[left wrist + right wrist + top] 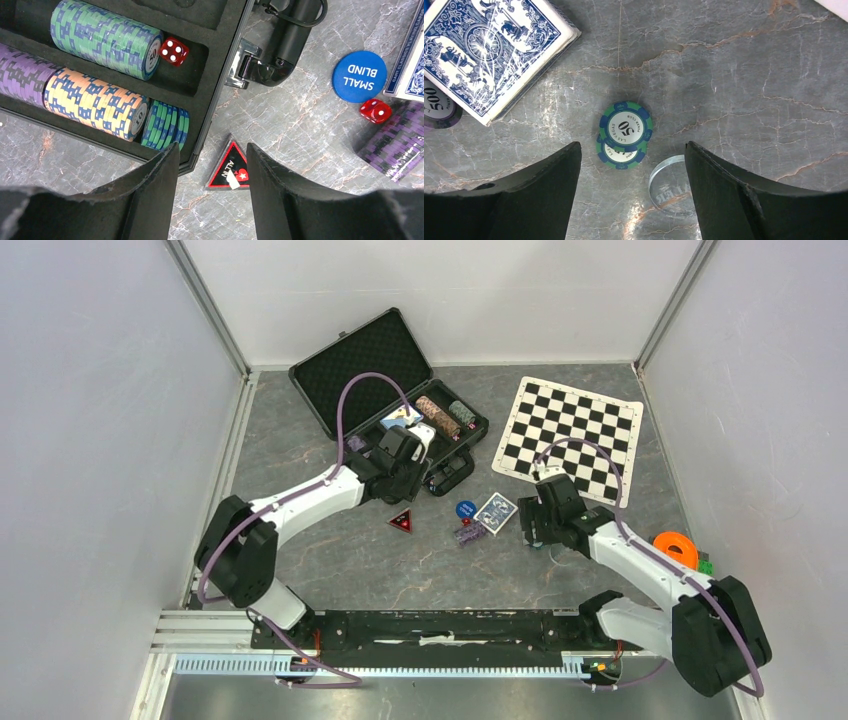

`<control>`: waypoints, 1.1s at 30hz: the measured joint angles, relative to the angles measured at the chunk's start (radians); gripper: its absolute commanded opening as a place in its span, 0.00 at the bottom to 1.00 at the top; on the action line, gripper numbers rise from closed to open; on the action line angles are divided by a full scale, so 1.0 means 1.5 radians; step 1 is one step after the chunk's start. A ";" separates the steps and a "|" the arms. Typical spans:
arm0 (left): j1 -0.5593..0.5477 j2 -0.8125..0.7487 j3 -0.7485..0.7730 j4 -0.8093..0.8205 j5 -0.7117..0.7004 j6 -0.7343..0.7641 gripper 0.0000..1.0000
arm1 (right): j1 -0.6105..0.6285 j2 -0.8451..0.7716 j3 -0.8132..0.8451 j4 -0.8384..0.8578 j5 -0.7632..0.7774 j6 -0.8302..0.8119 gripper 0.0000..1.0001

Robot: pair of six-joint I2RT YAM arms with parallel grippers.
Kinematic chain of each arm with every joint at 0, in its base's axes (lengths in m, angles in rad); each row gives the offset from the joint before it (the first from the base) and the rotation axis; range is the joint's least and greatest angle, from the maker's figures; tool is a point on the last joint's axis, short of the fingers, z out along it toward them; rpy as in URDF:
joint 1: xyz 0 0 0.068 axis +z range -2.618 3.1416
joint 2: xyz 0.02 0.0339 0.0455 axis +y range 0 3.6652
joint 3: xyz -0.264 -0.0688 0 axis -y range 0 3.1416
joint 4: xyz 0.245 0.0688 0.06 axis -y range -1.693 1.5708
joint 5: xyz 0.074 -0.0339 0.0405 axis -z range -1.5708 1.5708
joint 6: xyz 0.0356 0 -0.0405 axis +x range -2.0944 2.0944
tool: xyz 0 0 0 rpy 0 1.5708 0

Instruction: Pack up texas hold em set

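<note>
- The case lies open at the back left of the table. Its lid is tipped back toward the rear wall and its handle faces the arms.
- Chips lie on their sides in its foam slots. One slot holds a green row with a red die touching its end.
- The next slot holds a purple row, an orange row and a short green row, end to end.
- The left gripper hovers over the case's front edge with its jaws apart and nothing between them.
- Below it a black-and-red triangle marked ALL IN lies flat on the table, just beside the case.
- On the table right of the handle sits a blue button reading SMALL BLIND, with a second die just beside it.
- Near those lie a row of loose purple chips on its side and a blue-backed deck.
- The right gripper hangs right of the deck, its jaws apart and empty.
- Under it two green 50 chips lie flat and overlapping, with a clear disc just beside them.
- The chess mat lies flat at the back right.
- An orange object sits near the right arm at the table's right edge.
</note>
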 measured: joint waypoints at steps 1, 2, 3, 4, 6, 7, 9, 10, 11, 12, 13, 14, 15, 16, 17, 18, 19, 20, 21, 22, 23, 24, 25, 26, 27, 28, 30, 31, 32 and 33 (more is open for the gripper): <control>0.000 -0.002 -0.001 -0.001 0.001 -0.003 0.59 | 0.000 0.004 0.001 0.002 0.000 -0.004 0.80; 0.000 -0.004 -0.002 0.000 0.003 -0.006 0.59 | 0.000 0.007 0.002 0.003 0.000 -0.006 0.78; 0.000 -0.007 -0.004 0.001 0.004 -0.010 0.59 | 0.000 0.009 0.002 0.005 0.000 -0.010 0.75; 0.000 -0.013 -0.009 0.003 0.006 -0.014 0.59 | 0.000 0.012 0.003 0.007 0.000 -0.012 0.73; 0.000 -0.028 -0.021 0.009 0.017 -0.025 0.59 | 0.000 0.021 0.007 0.011 -0.001 -0.018 0.66; 0.000 -0.037 -0.030 0.014 0.021 -0.031 0.59 | 0.000 0.027 0.009 0.015 -0.002 -0.022 0.66; 0.000 -0.056 -0.046 0.026 0.031 -0.043 0.60 | 0.000 0.044 0.016 0.019 -0.011 -0.029 0.67; 0.000 -0.068 -0.055 0.033 0.035 -0.048 0.60 | 0.000 0.053 0.019 0.020 -0.015 -0.032 0.67; 0.000 -0.080 -0.064 0.037 0.039 -0.052 0.60 | 0.000 0.063 0.022 0.022 -0.018 -0.034 0.68; 0.000 -0.090 -0.069 0.039 0.040 -0.055 0.60 | 0.000 0.070 0.024 0.023 -0.020 -0.036 0.68; 0.000 -0.101 -0.075 0.043 0.041 -0.060 0.60 | 0.000 0.078 0.026 0.025 -0.022 -0.038 0.68; 0.000 -0.112 -0.079 0.046 0.043 -0.063 0.60 | 0.000 0.083 0.027 0.026 -0.023 -0.040 0.68; 0.000 -0.122 -0.080 0.048 0.047 -0.066 0.60 | 0.000 0.089 0.027 0.026 -0.023 -0.043 0.68; 0.000 -0.128 -0.082 0.049 0.054 -0.071 0.60 | 0.000 0.093 0.027 0.027 -0.023 -0.045 0.67; 0.000 -0.137 -0.082 0.049 0.055 -0.073 0.60 | 0.000 0.098 0.028 0.027 -0.023 -0.046 0.67; 0.000 -0.145 -0.083 0.051 0.063 -0.079 0.61 | 0.000 0.105 0.029 0.026 -0.022 -0.046 0.66; 0.000 -0.154 -0.085 0.052 0.071 -0.085 0.61 | 0.000 0.114 0.032 0.025 -0.023 -0.047 0.64; 0.000 -0.166 -0.090 0.053 0.077 -0.091 0.62 | 0.000 0.121 0.038 0.024 -0.022 -0.048 0.62; 0.000 -0.178 -0.096 0.053 0.084 -0.095 0.62 | 0.000 0.127 0.041 0.025 -0.022 -0.050 0.57; 0.000 -0.190 -0.102 0.053 0.089 -0.100 0.63 | 0.000 0.130 0.045 0.025 -0.024 -0.050 0.56; 0.000 -0.202 -0.109 0.053 0.092 -0.103 0.63 | 0.000 0.131 0.045 0.027 -0.026 -0.051 0.55; 0.000 -0.212 -0.115 0.052 0.094 -0.105 0.63 | 0.000 0.132 0.045 0.027 -0.028 -0.051 0.52; 0.000 -0.219 -0.118 0.052 0.095 -0.107 0.63 | 0.000 0.132 0.045 0.027 -0.030 -0.051 0.50; 0.000 -0.226 -0.121 0.052 0.098 -0.110 0.63 | 0.000 0.132 0.045 0.027 -0.032 -0.052 0.49; 0.000 -0.231 -0.123 0.052 0.100 -0.111 0.63 | 0.000 0.132 0.045 0.026 -0.033 -0.052 0.45; 0.000 -0.232 -0.124 0.052 0.103 -0.112 0.63 | 0.000 0.132 0.045 0.026 -0.034 -0.052 0.45; 0.000 -0.233 -0.125 0.053 0.105 -0.115 0.63 | 0.000 0.132 0.046 0.025 -0.038 -0.055 0.45; 0.000 -0.233 -0.127 0.052 0.105 -0.117 0.63 | 0.000 0.132 0.047 0.022 -0.040 -0.055 0.45; 0.000 -0.233 -0.129 0.052 0.106 -0.118 0.63 | 0.000 0.131 0.048 0.018 -0.043 -0.056 0.45; 0.000 -0.233 -0.130 0.052 0.106 -0.119 0.63 | 0.000 0.130 0.048 0.015 -0.046 -0.056 0.45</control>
